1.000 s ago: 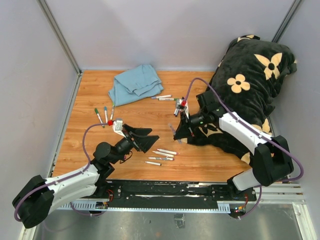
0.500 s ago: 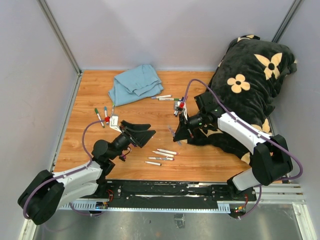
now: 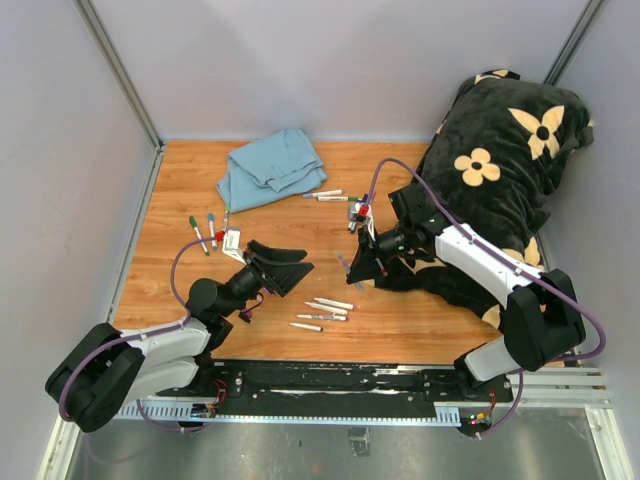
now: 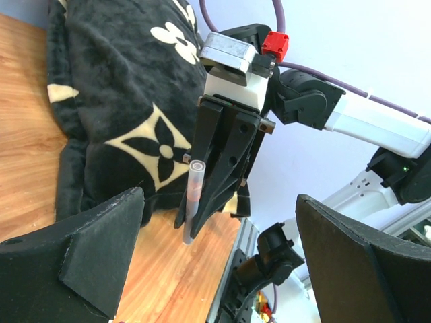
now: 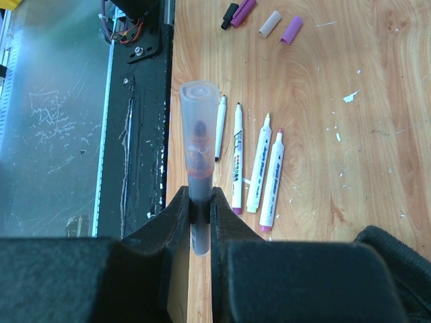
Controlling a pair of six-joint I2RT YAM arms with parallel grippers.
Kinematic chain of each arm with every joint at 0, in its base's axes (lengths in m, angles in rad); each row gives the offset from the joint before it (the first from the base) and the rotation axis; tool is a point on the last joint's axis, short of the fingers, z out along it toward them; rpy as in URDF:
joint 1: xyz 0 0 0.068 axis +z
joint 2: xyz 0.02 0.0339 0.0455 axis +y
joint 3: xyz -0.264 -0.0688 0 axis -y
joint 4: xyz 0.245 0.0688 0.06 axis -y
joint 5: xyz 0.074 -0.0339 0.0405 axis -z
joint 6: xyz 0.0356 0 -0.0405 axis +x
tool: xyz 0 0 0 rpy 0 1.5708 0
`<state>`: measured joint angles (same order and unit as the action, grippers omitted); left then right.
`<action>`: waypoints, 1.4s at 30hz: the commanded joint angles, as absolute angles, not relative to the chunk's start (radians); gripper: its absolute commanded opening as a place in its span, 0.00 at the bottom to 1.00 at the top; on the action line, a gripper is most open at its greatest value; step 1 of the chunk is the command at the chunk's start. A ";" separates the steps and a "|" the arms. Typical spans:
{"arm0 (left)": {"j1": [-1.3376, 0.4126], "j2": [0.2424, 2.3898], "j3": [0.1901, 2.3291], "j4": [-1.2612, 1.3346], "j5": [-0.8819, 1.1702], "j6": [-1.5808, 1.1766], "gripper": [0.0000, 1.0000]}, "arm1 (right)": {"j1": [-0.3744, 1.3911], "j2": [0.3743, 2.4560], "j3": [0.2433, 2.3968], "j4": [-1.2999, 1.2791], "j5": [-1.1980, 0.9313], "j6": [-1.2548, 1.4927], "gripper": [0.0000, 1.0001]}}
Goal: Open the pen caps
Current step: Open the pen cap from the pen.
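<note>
arms [image 3: 480, 258]: white shells, black joints | cables [image 4: 275, 13]: purple | right pincer [image 4: 190, 227]: black

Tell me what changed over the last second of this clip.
The left gripper, jaws wide open, shifted a little toward the far side of the table, away from the loose pens, as its arm swung round. It took hold of nothing. The right gripper stayed shut on its capped pen and barely moved. The loose pens, cloth and blanket lie as before.

I see a smooth wood-grain table [image 3: 180, 180], a soft blue cloth [image 3: 270, 170] at eleven o'clock, a plush black blanket [image 3: 500, 150] at two, and a frosted plastic cap [image 5: 199, 128].
</note>
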<state>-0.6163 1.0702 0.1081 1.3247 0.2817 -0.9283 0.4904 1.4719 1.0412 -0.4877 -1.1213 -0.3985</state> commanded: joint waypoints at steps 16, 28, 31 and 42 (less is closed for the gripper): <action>-0.644 1.131 0.199 1.336 0.202 -0.887 0.91 | 0.522 1.492 1.081 -0.508 -1.144 -0.425 0.01; -0.749 1.363 0.309 1.388 0.175 -0.878 0.65 | 0.523 1.491 1.081 -0.508 -1.148 -0.424 0.01; -0.761 1.395 0.334 1.376 0.178 -0.875 0.61 | 0.522 1.490 1.082 -0.508 -1.147 -0.424 0.01; -0.780 1.447 0.364 1.323 0.185 -0.872 0.48 | 0.523 1.482 1.083 -0.507 -1.146 -0.423 0.01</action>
